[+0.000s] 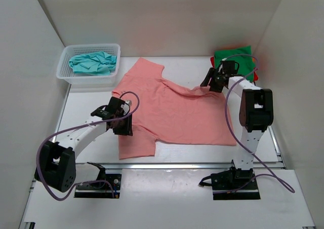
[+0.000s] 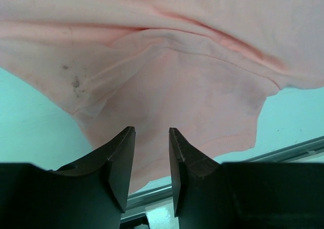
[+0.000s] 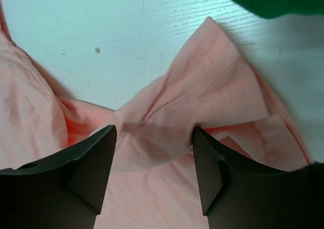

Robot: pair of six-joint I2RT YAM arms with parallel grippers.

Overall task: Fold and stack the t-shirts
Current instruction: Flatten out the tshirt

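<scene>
White walls enclosed the worktop (image 1: 192, 67), where the salmon pink t-shirt (image 1: 177, 112) lay spread across the middle. The left gripper (image 2: 152, 129) hovered at its near-left sleeve, fingers slightly parted and holding nothing. The right gripper (image 3: 154, 129) had its fingers spread either side of the bunched far-right hem corner. A teal t-shirt (image 1: 93, 63) sat in the basket (image 1: 66, 73), and a folded green t-shirt (image 1: 235, 59) lay in the far-right corner.

The salmon pink t-shirt (image 1: 172, 110) was plain, with a few small dark specks (image 2: 75, 82) near one sleeve seam. The teal t-shirt (image 1: 93, 62) was plain too, and the mesh basket (image 1: 65, 67) white. The green t-shirt (image 1: 234, 56) showed a sliver of red cloth (image 1: 256, 76) at its edge. The counter (image 1: 86, 117) was white. The left gripper (image 2: 152, 132) and right gripper (image 3: 154, 132) were black, and their cables (image 1: 137, 101) purple.
</scene>
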